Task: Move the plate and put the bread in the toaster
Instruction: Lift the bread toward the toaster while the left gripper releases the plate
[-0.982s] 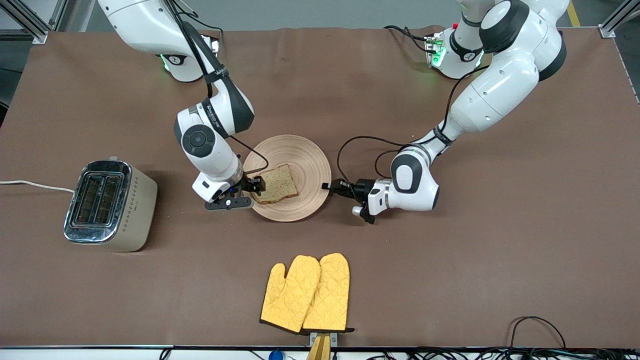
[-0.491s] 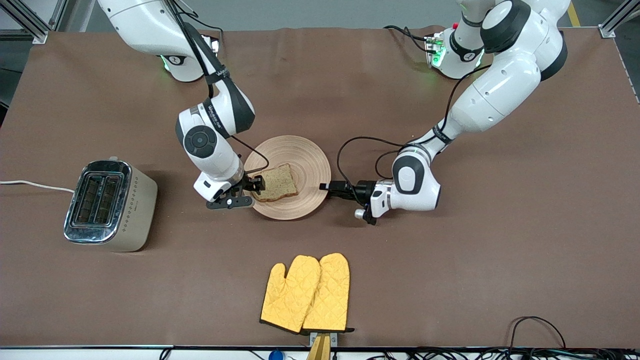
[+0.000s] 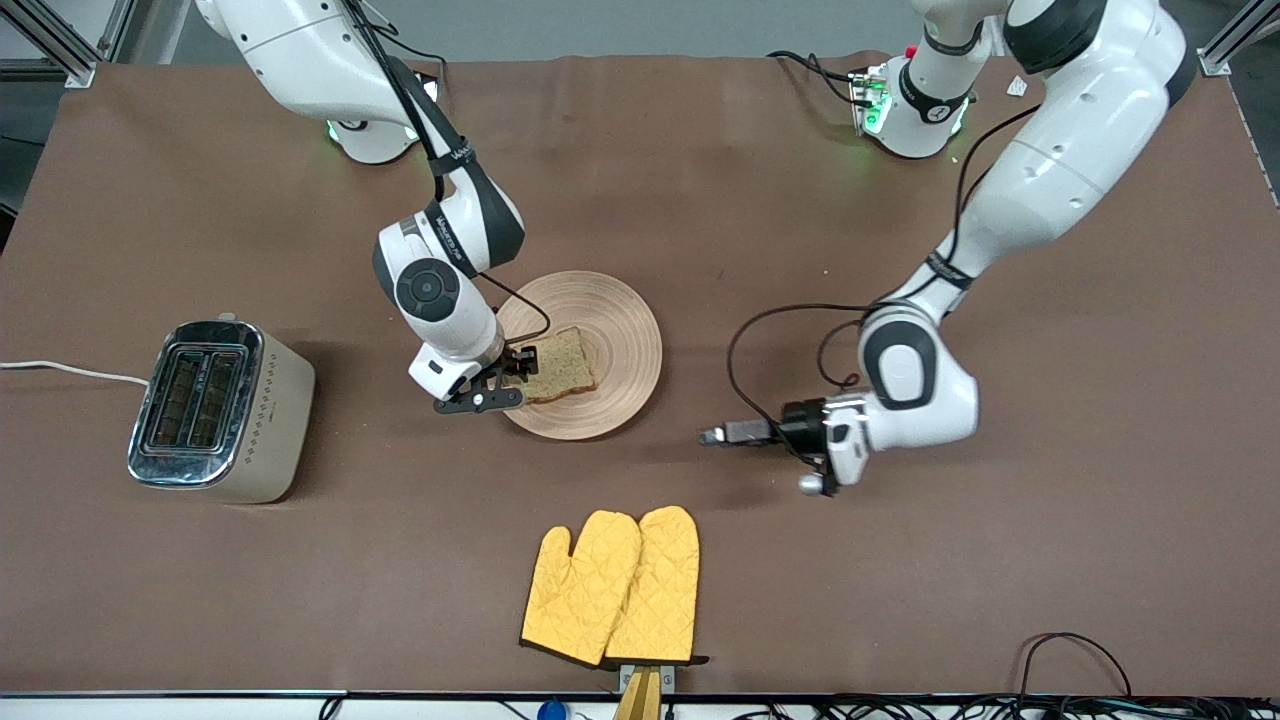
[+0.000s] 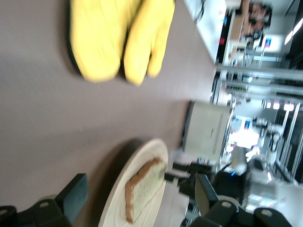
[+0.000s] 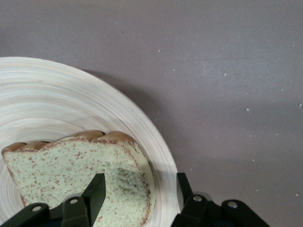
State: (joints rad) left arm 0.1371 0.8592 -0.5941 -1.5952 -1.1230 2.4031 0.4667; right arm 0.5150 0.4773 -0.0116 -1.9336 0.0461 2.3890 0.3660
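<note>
1. The toaster [image 3: 218, 411] stands on the counter [image 3: 1000, 560] toward the right arm's end, well apart from the plate, with its two slots facing up and a white cord [image 3: 70, 371] trailing off its end.
2. The right gripper [image 3: 512, 372] is down at the plate's rim, at the bread's corner on the toaster's side. The right wrist view shows its jaws spread, one finger over the slice and the other just outside the rim; neither presses the bread.
3. The plate [image 3: 620, 330] rests flat near the middle of the counter. The bread [image 3: 555, 365] lies on the part of it toward the toaster.
4. The oven mitts [image 3: 615, 585] lie flat, nearer the front camera than the plate.
5. The left gripper [image 3: 712, 437] is held well above bare counter, clear of the plate, its jaws wide apart and holding nothing.
6. Only the front view shows both arms whole and the toaster's slots. The left wrist view alone shows the plate edge-on, the toaster's side and the right gripper past the slice. The right wrist view alone shows the bread's speckled crumb up close.
7. Count: one toaster, one plate, one slice, two mitts, two grippers.
</note>
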